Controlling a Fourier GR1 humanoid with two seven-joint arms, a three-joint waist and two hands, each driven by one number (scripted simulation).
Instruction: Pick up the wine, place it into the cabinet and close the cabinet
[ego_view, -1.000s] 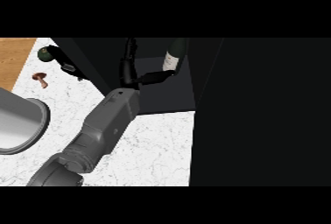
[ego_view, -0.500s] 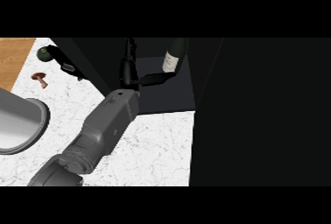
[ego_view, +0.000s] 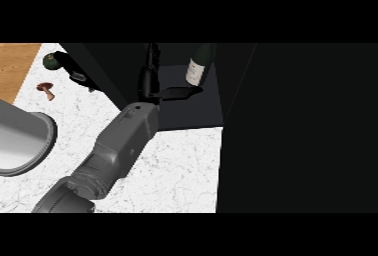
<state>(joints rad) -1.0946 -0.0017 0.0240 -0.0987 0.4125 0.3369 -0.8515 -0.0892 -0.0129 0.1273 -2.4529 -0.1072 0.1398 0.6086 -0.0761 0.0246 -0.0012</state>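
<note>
Head view, nearest first: a grey forearm (ego_view: 111, 155) rises from the lower left edge across the white marbled counter (ego_view: 177, 165) and reaches into a dark cabinet (ego_view: 184, 107). At its end the black left hand (ego_view: 159, 87) sits inside the cabinet opening, its upper part standing up along the dark interior and a flat part sticking out to the right. Whether the fingers are spread or closed cannot be told against the dark background.

Just beyond that flat part stands the wine (ego_view: 198, 67), a dark green bottle with a pale label, upright on the cabinet floor near the back. Its lower end looks close to, perhaps touching, the tip of the hand; nothing curls round it.

At the left, a grey round object with a dark rim (ego_view: 33, 145) at its base stands on the counter. Farther back lie a small brown mushroom (ego_view: 46, 90) and a dark green rounded thing (ego_view: 52, 61), with wood surface (ego_view: 16, 65) beyond.
</note>
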